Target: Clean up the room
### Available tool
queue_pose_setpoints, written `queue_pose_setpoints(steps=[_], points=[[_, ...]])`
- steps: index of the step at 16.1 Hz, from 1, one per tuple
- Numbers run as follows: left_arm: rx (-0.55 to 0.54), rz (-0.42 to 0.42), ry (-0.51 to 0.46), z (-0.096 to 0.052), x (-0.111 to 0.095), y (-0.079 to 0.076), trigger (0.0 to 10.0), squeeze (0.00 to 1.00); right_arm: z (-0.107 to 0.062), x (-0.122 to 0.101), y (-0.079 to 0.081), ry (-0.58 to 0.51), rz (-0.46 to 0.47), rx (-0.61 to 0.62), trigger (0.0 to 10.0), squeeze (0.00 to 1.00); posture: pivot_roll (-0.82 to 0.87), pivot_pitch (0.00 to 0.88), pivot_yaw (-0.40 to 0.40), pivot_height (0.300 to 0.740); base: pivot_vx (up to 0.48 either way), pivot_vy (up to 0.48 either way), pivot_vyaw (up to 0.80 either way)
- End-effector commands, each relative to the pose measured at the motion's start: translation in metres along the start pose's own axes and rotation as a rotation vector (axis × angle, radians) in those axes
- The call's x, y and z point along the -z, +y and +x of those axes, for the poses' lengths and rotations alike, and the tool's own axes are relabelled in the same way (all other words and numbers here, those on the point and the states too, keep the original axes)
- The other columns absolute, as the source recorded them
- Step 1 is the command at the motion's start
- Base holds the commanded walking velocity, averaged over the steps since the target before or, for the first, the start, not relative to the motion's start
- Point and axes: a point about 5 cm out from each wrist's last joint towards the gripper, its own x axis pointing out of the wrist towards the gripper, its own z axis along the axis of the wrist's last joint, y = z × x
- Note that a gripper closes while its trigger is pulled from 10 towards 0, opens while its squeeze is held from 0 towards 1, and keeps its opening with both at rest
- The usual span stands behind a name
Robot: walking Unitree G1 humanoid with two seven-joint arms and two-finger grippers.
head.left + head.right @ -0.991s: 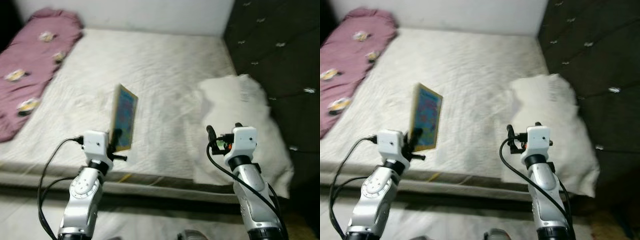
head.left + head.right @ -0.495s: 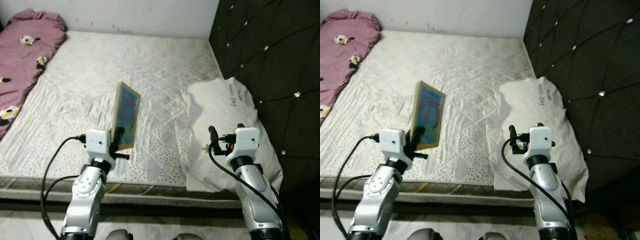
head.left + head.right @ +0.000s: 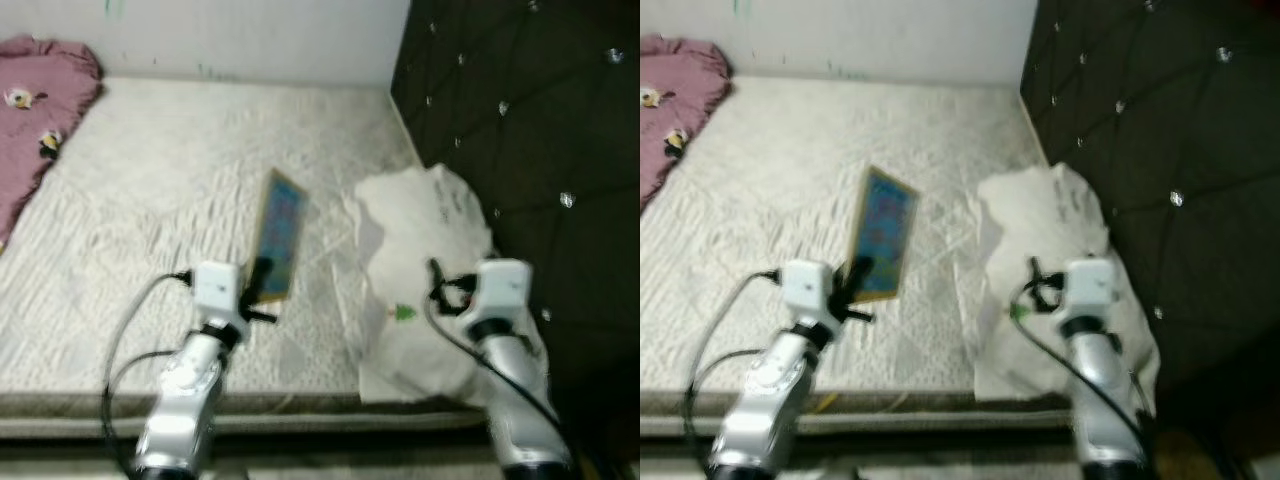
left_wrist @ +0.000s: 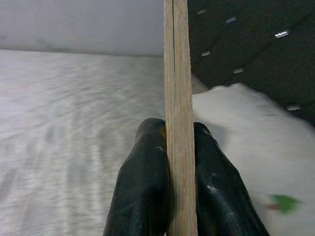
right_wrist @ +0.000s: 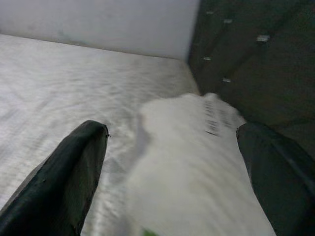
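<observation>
The left end effector (image 4: 167, 187) is pinching a thin flat board, looks like a picture book or a framed puzzle (image 3: 279, 236), with a black finger pressed on each face. In the left wrist view you just see the pale edge of the board (image 4: 176, 73) sandwiched between the two fingertips (image 4: 142, 191). It's held upright, above the near part of the bed (image 3: 150, 190), colourful blue face turned a bit toward the pillow (image 3: 425, 250).

So the book is off the bed and in the air, just beside the pillow's inner edge, not touching it as far as the blurry head views let anyone tell. The right end effector (image 5: 177, 167) is spread wide with nothing in it, hovering over the pillow, which sits against the dark tufted headboard (image 3: 520, 130). Far from the pillow, at the other corner of the bed, there's a pink blanket (image 3: 40, 90) bunched up against the wall.

Step-wise it looks like the carry phase: book picked up, not put away yet. Best guess for the next move is finding a proper spot for it away from the bed, and keeping that grip tight, since it only has the lower edge.
</observation>
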Motion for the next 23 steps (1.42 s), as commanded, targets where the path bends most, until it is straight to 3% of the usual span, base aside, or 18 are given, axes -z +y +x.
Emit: queue_pose_setpoints(steps=[1, 5, 8, 10, 12, 14, 17, 19, 23], points=[[-0.01, -0.004, -0.041, 0.003, -0.008, -0.001, 10.0, 0.0, -0.002, 0.0, -0.009, 0.001, -0.011, 0.028, 10.0, 0.0, -0.05, 0.009, -0.024, 0.74, 0.0, 0.0, 0.0], [-0.03, -0.011, -0.021, 0.001, -0.004, 0.002, 10.0, 0.0, -0.003, 0.0, -0.009, -0.001, -0.012, 0.023, 10.0, 0.0, -0.05, 0.012, -0.026, 0.74, 0.0, 0.0, 0.0], [-0.112, 0.026, 0.021, -0.006, 0.005, 0.008, 10.0, 0.0, -0.006, 0.0, -0.007, 0.0, -0.004, 0.016, 10.0, 0.0, -0.04, 0.037, -0.031, 0.74, 0.0, 0.0, 0.0], [-0.172, -0.01, 0.046, -0.017, 0.009, 0.016, 10.0, 0.0, -0.014, 0.004, -0.006, 0.019, 0.003, 0.009, 10.0, 0.0, -0.03, 0.058, -0.033, 0.74, 0.0, 0.0, 0.0], [-0.201, -0.02, 0.072, -0.031, 0.016, 0.023, 10.0, 0.0, -0.025, 0.012, -0.005, 0.053, 0.01, 0.002, 10.0, 0.0, -0.03, 0.081, -0.034, 0.71, 0.0, 0.0, 0.0], [-0.204, -0.01, 0.069, -0.032, 0.015, 0.024, 10.0, 0.0, -0.025, 0.012, -0.004, 0.052, 0.012, 0.004, 10.0, 0.0, -0.03, 0.086, -0.034, 0.68, 0.0, 0.0, 0.0], [-0.215, 0.021, 0.054, -0.026, 0.011, 0.025, 10.0, 0.0, -0.021, 0.008, -0.004, 0.044, 0.011, 0.006, 10.0, 0.0, -0.02, 0.083, -0.037, 0.671, 0.0, 0.0, 0.0], [-0.209, -0.034, 0.069, -0.025, 0.009, 0.023, 10.0, 0.0, -0.021, 0.008, -0.005, 0.043, 0.008, 0.006, 10.0, 0.0, -0.02, 0.081, -0.04, 0.671, 0.0, 0.0, 0.0], [-0.243, -0.048, 0.067, -0.03, 0.008, 0.03, 10.0, 0.0, -0.03, 0.013, -0.009, 0.075, 0.011, 0.011, 10.0, 0.0, -0.02, 0.09, -0.045, 0.671, 0.0, 0.0, 0.0]])
